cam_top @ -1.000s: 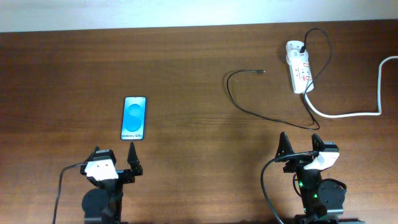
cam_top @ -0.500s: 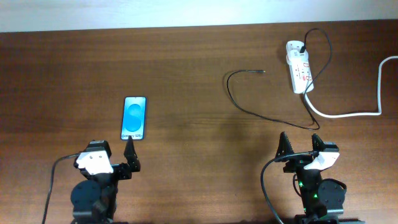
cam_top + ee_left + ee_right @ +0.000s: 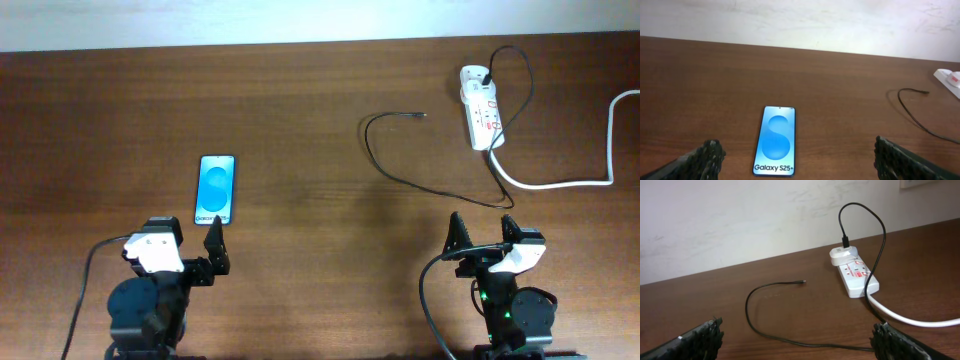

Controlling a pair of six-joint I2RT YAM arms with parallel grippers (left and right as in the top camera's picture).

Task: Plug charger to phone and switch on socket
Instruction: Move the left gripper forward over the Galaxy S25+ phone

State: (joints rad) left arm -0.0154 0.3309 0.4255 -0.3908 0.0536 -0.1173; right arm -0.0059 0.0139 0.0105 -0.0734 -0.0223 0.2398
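Note:
The phone [image 3: 217,190] lies flat on the brown table at the left, its blue screen lit; in the left wrist view [image 3: 776,142] it lies just ahead of my open, empty left gripper [image 3: 185,245] [image 3: 797,162]. The charger cable [image 3: 400,175] loops over the table at the right, its connector tip [image 3: 424,116] lying free. Its other end goes into a white adapter [image 3: 844,255] on the socket [image 3: 481,120] [image 3: 855,275]. My right gripper [image 3: 482,235] [image 3: 797,340] is open and empty, near the front edge, with the cable [image 3: 747,312] just ahead of it.
The socket's thick white cord [image 3: 560,183] [image 3: 910,317] runs off to the right edge. A white wall borders the table's far side. The socket's end also shows at the right edge of the left wrist view [image 3: 950,80].
My left arm has shifted a little left and forward, bringing its fingers closer to the phone's near end. The right arm, cable and socket have not moved.

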